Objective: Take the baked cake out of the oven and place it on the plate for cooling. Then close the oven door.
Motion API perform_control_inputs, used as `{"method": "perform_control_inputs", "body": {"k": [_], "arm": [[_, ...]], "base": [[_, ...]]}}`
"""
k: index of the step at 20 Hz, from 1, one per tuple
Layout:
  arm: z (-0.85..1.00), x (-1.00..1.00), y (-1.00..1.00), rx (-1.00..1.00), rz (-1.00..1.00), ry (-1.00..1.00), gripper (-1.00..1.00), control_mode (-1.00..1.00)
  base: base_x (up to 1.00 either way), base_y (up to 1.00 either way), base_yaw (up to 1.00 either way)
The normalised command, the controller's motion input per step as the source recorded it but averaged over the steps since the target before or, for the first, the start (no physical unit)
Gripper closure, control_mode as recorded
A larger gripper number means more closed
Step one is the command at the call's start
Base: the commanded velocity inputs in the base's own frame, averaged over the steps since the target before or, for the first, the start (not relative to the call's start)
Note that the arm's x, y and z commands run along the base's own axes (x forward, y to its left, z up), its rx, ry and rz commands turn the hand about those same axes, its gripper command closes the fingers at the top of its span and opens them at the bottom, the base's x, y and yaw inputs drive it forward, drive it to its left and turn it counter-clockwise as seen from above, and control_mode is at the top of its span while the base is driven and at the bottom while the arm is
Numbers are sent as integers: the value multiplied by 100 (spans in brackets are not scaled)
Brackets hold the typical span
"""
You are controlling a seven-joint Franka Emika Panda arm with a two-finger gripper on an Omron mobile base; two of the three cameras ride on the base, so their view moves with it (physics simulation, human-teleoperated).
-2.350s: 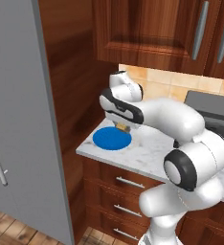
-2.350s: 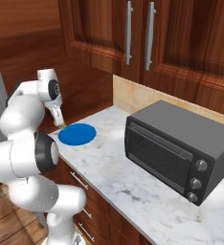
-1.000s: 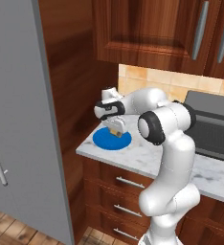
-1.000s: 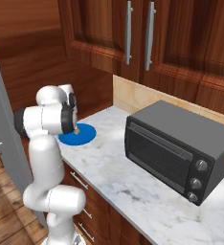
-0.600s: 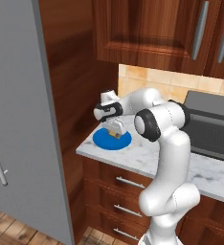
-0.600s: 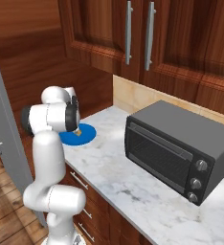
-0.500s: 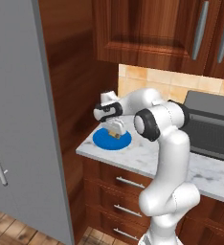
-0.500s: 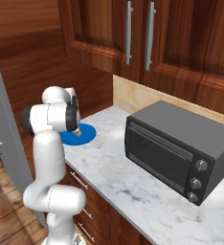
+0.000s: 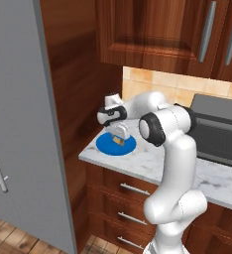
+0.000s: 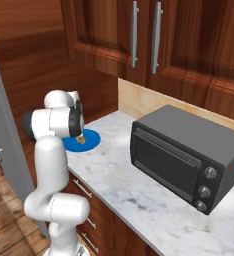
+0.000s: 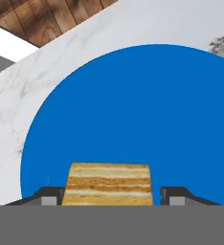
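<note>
Cake sits on the plate between the gripper's parted fingers; spread them a little wider, then lift straight up without nudging it.

Grey fridge beside marble counter

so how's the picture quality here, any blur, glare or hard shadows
Left base view: sharp, flat even light, only a faint shadow under the gripper on the plate. Right base view: crisp, soft sheen on the oven top, no glare. Hand view: close and slightly soft on the cake, and the plate looks flat blue, no shading.
</note>
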Motion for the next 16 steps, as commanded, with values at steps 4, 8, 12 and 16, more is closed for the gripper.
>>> {"method": "perform_control_inputs", "body": {"k": [4,8,12,16], "arm": [[5,-29,0,3,0,-16,-100,-100],[50,-47,0,8,0,-20,-100,-100],[90,-63,0,12,0,-23,-100,-100],[100,-81,13,11,-4,-17,-100,-100]], "base": [[0,0,0],[0,0,0],[0,0,0],[0,0,0]]}}
